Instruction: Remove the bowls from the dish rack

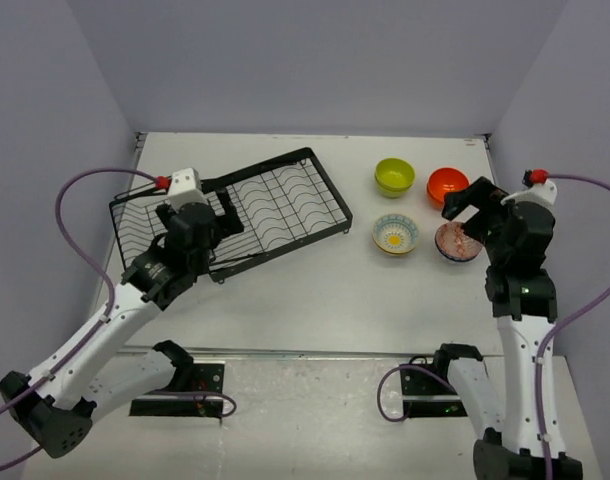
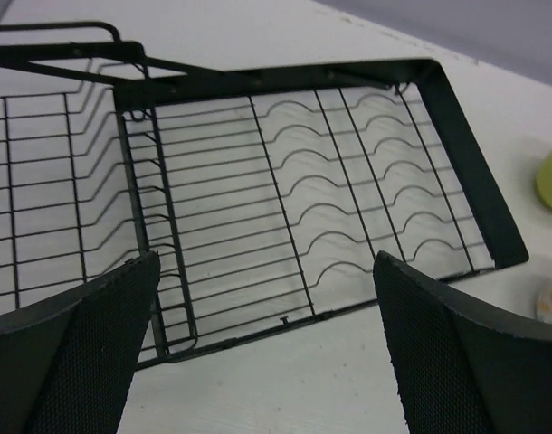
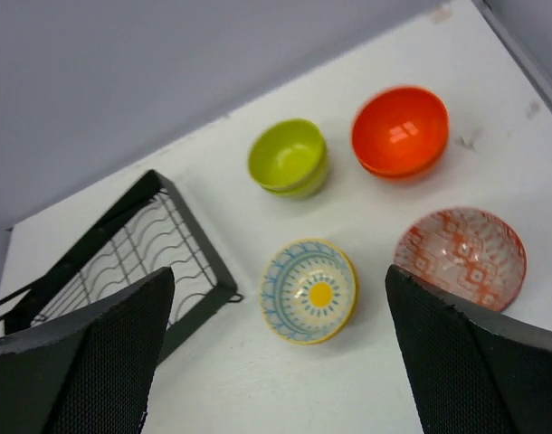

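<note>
— Whereabouts of the dish rack (image 1: 285,200)?
— Toward the far left corner of the surface (image 1: 315,290), skewed to the edges. Slots bare as far as visible, holding no bowl.
— And the bowls?
— Four of them, upright, near the far right corner: lime green bowl (image 3: 288,156) and orange-red bowl (image 3: 400,129) closer to the far edge, cream bowl (image 3: 309,290) and red-and-white bowl (image 3: 460,256) just nearer, all apart from one another.
— State of each pincer?
— Left pincer (image 1: 198,212) spread wide above the rack, gripping nothing. Right pincer (image 3: 278,289) equally wide, empty, hanging over the red-and-white bowl.
— Handling, should another need lifting?
— Probably glazed: stiff, fairly light, slick, likely to chip if dropped. Best taken at the rim, one finger inside and one outside, with a gentle squeeze; too wide to span whole.
— Much left?
— Seemingly little; worth checking the basket end (image 1: 135,225) for a hidden one
</note>
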